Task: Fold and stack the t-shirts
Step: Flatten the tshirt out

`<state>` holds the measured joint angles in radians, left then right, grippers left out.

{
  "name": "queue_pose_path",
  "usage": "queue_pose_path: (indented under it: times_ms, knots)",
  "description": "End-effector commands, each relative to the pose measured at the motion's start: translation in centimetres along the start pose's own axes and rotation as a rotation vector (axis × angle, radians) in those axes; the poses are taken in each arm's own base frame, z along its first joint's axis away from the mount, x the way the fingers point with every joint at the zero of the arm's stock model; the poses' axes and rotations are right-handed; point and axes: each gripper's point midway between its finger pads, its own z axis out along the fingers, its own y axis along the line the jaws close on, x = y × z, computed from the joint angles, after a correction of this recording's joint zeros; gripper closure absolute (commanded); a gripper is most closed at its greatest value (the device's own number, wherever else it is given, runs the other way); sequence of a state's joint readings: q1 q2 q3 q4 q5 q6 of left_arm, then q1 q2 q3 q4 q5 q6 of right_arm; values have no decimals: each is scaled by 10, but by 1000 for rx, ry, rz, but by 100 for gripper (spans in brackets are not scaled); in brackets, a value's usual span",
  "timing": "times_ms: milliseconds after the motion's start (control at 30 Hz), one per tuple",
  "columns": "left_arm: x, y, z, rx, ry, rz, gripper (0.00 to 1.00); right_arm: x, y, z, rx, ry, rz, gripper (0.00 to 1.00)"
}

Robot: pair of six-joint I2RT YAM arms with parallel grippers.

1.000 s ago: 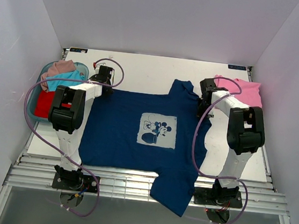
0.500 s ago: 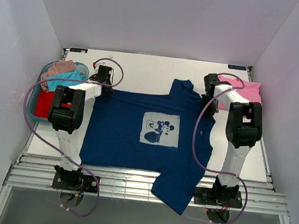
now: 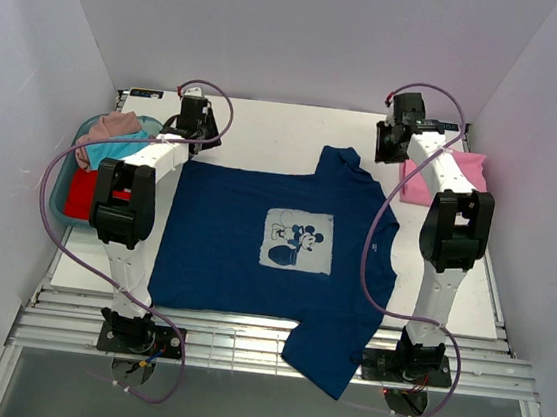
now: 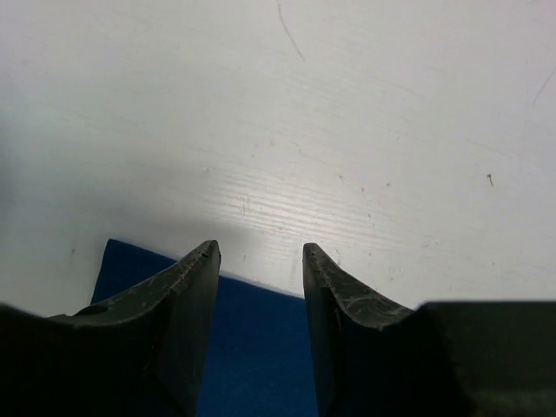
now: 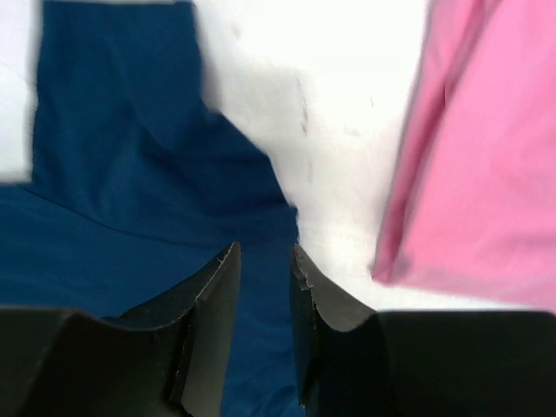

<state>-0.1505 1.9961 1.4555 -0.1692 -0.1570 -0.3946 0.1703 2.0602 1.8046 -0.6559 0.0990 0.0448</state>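
Note:
The navy t-shirt (image 3: 224, 243) lies spread flat on the white table, its pale mouse print (image 3: 298, 241) facing up. One sleeve (image 3: 327, 360) hangs over the near edge. My left gripper (image 3: 190, 123) is open at the shirt's far-left corner. In the left wrist view the gripper (image 4: 261, 252) shows the navy cloth edge (image 4: 252, 347) lying under the gap, not pinched. My right gripper (image 3: 394, 141) is open and empty, raised beyond the far sleeve; in the right wrist view it (image 5: 265, 252) hovers over navy cloth (image 5: 113, 174). The folded pink tee (image 3: 461, 174) lies to its right, also in the right wrist view (image 5: 486, 156).
A teal basket (image 3: 60, 194) at the far left holds the dusty-pink tee (image 3: 117, 125), the teal tee (image 3: 116, 150) and the red tee (image 3: 84, 194). White walls enclose the table on three sides. Purple cables loop off both arms.
My right gripper has let go of the shirt's right side and risen toward the far edge. The left gripper moved slightly farther back. The shirt has shifted right and lies flatter.

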Motion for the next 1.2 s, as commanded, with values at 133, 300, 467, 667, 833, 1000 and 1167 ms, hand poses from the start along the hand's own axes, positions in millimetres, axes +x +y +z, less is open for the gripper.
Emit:
queue_pose_path:
  times_ms: [133,300,467,667,833,1000,1167]
  knots:
    - [-21,26,-11,-150,-34,65,45,-62,48,23,-191,-136,-70,63]
    - [-4,41,1,-156,43,57,43,-76,62,47,-223,-190,-124,50]
    - [-1,51,7,-158,60,60,42,-93,78,60,-251,-248,-159,48]
    - [3,67,12,-177,81,71,42,-96,96,73,-260,-273,-194,44]
    - [18,81,22,-197,131,62,43,-77,105,92,-261,-219,-219,44]
    - [29,85,25,-200,158,54,43,-52,108,112,-249,-157,-244,44]
    - [31,88,25,-207,162,52,43,-40,104,123,-220,-128,-255,46]
